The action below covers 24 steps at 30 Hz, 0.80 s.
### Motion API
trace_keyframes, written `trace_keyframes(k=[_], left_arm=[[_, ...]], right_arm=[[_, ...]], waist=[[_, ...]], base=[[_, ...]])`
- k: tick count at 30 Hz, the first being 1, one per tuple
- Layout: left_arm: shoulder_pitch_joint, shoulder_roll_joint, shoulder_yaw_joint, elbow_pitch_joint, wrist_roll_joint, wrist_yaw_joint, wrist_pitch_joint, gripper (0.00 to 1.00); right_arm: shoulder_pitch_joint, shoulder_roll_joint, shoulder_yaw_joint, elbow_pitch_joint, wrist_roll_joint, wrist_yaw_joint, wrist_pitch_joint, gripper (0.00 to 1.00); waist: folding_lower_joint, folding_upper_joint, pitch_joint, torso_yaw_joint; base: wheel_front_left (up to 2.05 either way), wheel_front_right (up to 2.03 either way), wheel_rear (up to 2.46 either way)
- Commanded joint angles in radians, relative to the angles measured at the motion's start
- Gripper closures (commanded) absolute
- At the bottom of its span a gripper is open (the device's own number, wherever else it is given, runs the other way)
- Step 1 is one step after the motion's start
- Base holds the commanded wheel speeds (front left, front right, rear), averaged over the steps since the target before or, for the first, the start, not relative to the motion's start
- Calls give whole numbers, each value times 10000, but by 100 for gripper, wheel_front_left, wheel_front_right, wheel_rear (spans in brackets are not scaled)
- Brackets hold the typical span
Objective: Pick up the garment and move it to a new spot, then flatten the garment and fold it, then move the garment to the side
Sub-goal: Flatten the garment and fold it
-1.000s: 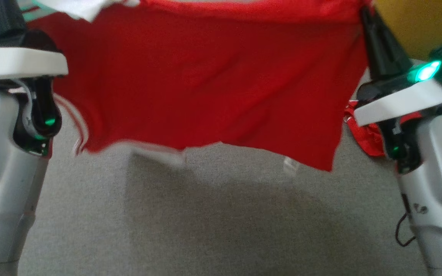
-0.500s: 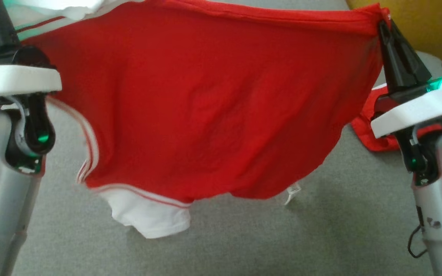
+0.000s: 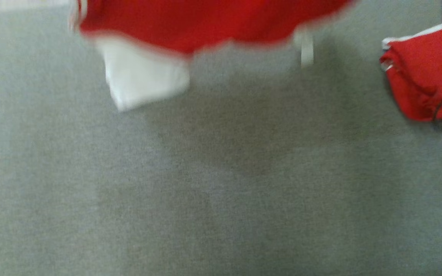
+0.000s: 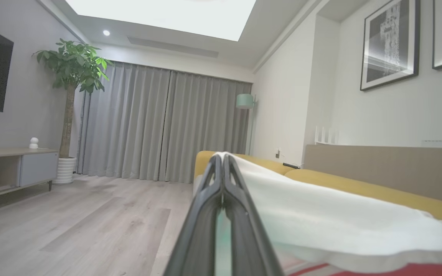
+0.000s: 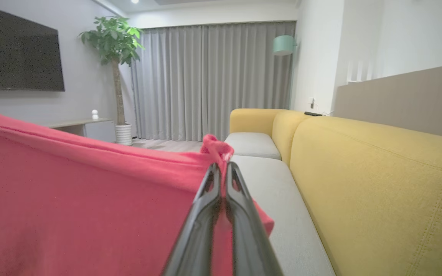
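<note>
Two wrist views look out across a living room, while the blurred head view looks straight down on the grey seat of the sofa [image 3: 221, 184]. From above, the garment [image 3: 205, 19] hangs along the top edge. It is red, with a white sleeve [image 3: 144, 76] drooping lowest and a small white tag [image 3: 306, 48] dangling further right. A bunch of red cloth [image 3: 420, 76] lies on the seat at the right; I cannot tell whether it belongs to the same garment.

The right wrist view shows the red panel stretched to the left of the right gripper [image 5: 221, 168], its fingers pressed together on a bunched red corner. The left wrist view shows the garment's white part running off to the right from the left gripper [image 4: 223, 161], which is pinched tight on the white edge. The garment thus hangs in the air between both grippers, over the seat.

Around it are the sofa's yellow backrest [image 5: 378, 172], grey curtains [image 5: 213, 80], a pale wood floor [image 4: 90, 222], a dark television [image 5: 17, 57], framed pictures [image 4: 391, 42], a low cabinet [image 4: 17, 168] and a teal floor lamp [image 5: 284, 45].

A white ribbed pot [image 4: 64, 170] holds a tall leafy plant [image 4: 73, 65]. The cabinet's open compartment holds something pale, too small to tell.
</note>
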Motion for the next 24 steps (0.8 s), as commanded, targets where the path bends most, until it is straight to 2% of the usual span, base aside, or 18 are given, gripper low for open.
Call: trace_keyframes(k=[1,5,11,18,24], left_arm=[[-985,220,499,400,-70,-292,-360,100],[-1828,-232,690,1604,-342,-963,-1042,100],[-1768,-657,678,2463,-35,-1679,-1603,100],[-680,-842,618,2564,880,-2058,-1649,100],[1338,-733,419,2706,1544,-2269,-1652,100]], right_arm=[[-899,103,-252,473,-82,-9,-595,100],[-1887,461,-646,2024,-215,-9,-1661,100],[-1888,446,-274,3637,-100,-9,-2356,100],[-1238,100,272,4829,123,-9,-2535,100],[-91,-2,1505,5554,570,-9,-1992,100]], waist=[[-5,0,887,157],[-5,0,979,270],[-5,0,1097,522],[-5,0,1156,640],[-5,0,490,590]], base=[[0,0,0],[0,0,0],[0,0,0],[0,0,0],[0,0,0]])
